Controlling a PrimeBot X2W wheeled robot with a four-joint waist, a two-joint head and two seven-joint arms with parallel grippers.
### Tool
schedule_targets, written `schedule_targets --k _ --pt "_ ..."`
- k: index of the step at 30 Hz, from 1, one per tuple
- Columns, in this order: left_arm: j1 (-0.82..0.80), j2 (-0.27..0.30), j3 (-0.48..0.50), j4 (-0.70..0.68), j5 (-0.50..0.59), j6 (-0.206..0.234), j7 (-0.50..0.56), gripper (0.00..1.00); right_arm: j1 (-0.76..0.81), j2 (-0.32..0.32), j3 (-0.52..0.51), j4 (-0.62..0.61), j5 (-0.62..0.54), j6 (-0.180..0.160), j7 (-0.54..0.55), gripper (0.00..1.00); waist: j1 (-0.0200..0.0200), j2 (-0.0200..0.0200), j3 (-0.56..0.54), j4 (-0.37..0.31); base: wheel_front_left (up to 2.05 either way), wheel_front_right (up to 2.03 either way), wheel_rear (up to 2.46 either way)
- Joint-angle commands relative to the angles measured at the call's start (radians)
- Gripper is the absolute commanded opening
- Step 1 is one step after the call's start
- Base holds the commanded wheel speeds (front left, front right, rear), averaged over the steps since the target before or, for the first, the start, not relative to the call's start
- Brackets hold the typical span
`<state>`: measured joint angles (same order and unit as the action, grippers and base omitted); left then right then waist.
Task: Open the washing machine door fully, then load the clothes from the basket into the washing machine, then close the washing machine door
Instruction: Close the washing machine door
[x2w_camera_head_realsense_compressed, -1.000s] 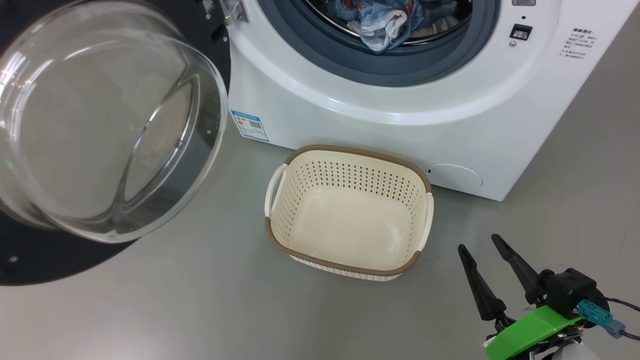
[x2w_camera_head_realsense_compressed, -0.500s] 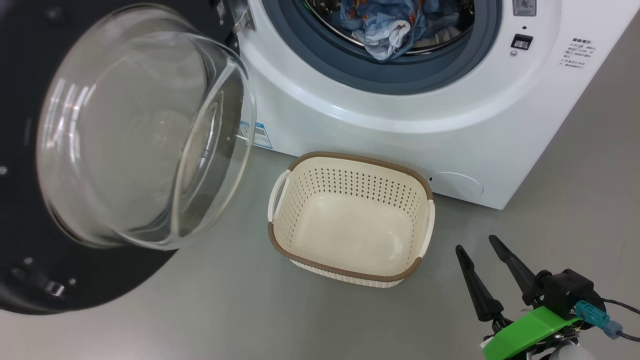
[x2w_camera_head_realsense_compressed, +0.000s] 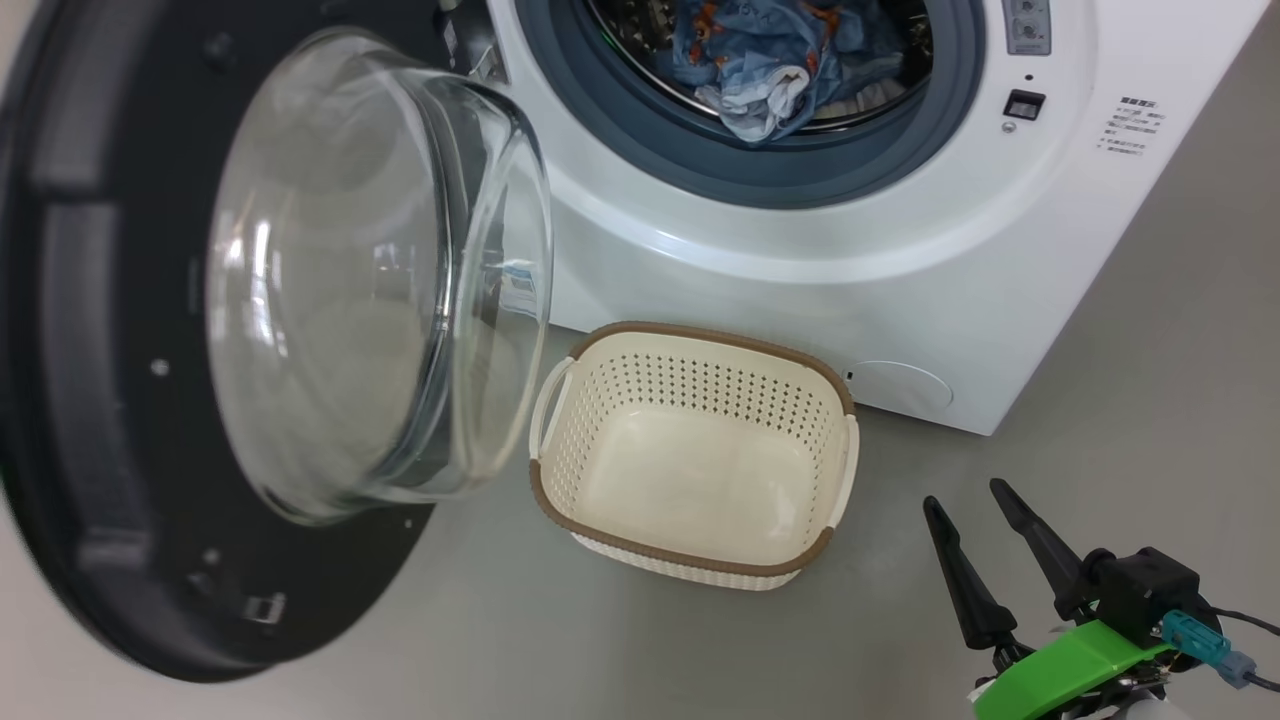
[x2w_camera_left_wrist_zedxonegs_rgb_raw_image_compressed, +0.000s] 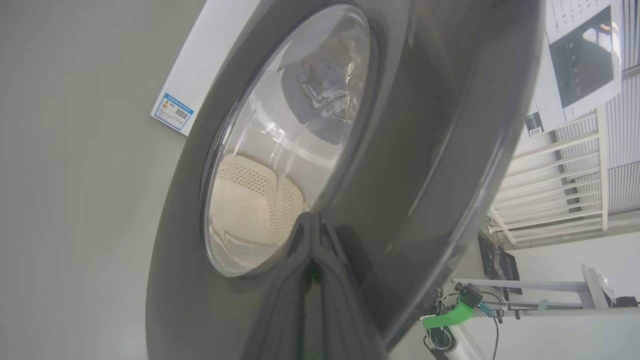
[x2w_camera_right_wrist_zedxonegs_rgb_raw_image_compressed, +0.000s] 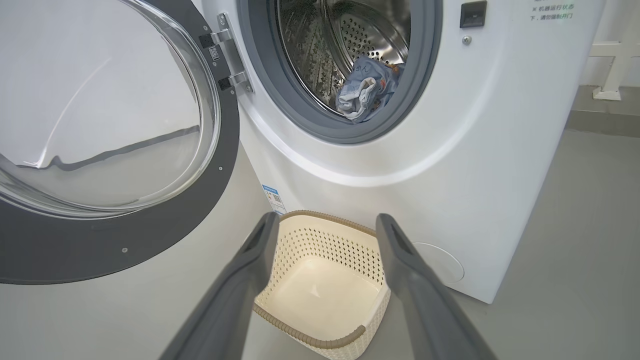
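Note:
The washing machine door (x2w_camera_head_realsense_compressed: 100, 420) stands half swung at the left, its glass bowl (x2w_camera_head_realsense_compressed: 370, 280) facing the white washing machine (x2w_camera_head_realsense_compressed: 800, 250). Light-blue clothes (x2w_camera_head_realsense_compressed: 770, 60) lie in the steel drum (x2w_camera_right_wrist_zedxonegs_rgb_raw_image_compressed: 370, 35) behind the grey gasket. The basket (x2w_camera_head_realsense_compressed: 700, 333) sits empty on the floor in front of the machine. My left gripper (x2w_camera_left_wrist_zedxonegs_rgb_raw_image_compressed: 310, 222) is shut, its tips pressed against the door's glossy outer face (x2w_camera_left_wrist_zedxonegs_rgb_raw_image_compressed: 425, 150). At the lower right my right gripper (x2w_camera_head_realsense_compressed: 965, 498) hangs open above the floor, right of the basket, holding nothing; its open fingers frame the basket (x2w_camera_right_wrist_zedxonegs_rgb_raw_image_compressed: 305, 330).
Grey floor (x2w_camera_head_realsense_compressed: 1150, 350) lies open to the right of the machine. The door's hinge (x2w_camera_right_wrist_zedxonegs_rgb_raw_image_compressed: 227, 55) is on the opening's left, a latch slot (x2w_camera_head_realsense_compressed: 1022, 104) on its right. A round cover (x2w_camera_head_realsense_compressed: 895, 385) sits low on the front. White railings (x2w_camera_left_wrist_zedxonegs_rgb_raw_image_compressed: 550, 200) stand behind.
The door has swung round toward the machine's opening, its glass bowl now turned more to the drum. The head camera has shifted a little. The right gripper has hardly moved.

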<state>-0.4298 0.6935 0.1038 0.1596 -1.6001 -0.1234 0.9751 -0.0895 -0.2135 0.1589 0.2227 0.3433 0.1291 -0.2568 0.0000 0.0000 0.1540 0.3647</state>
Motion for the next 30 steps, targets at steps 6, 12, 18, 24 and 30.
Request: schedule_targets --k 6,12,18,24,30 --pt "-0.001 0.027 0.004 -0.139 -0.033 -0.007 0.069 0.00 0.005 0.005 0.006 -0.027 -0.008 0.002 -0.005 1.00 0.0000 0.0000 -0.004 -0.026 0.00 0.00 0.00" --pt "-0.026 -0.016 -0.050 -0.210 -0.045 -0.007 0.121 0.00 -0.002 0.015 0.001 -0.029 -0.009 0.002 -0.005 1.00 0.0000 0.0000 -0.001 -0.066 0.00 0.00 0.00" --pt "-0.061 -0.071 -0.087 -0.251 -0.048 -0.007 0.133 0.00 -0.008 0.030 -0.003 -0.030 -0.010 0.002 -0.005 1.00 0.0000 0.0000 -0.002 -0.122 0.00 0.00 0.00" --pt "-0.099 -0.127 -0.114 -0.270 -0.012 -0.007 0.103 0.00 -0.016 0.042 -0.013 -0.033 -0.012 0.002 -0.005 1.00 0.0000 0.0000 0.000 -0.197 0.00 0.00 0.00" --pt "-0.153 -0.192 -0.150 -0.261 0.020 -0.007 0.070 0.00 -0.022 0.047 -0.019 -0.036 -0.014 0.002 -0.005 1.00 0.0000 0.0000 0.000 -0.267 0.00 0.00 0.00"
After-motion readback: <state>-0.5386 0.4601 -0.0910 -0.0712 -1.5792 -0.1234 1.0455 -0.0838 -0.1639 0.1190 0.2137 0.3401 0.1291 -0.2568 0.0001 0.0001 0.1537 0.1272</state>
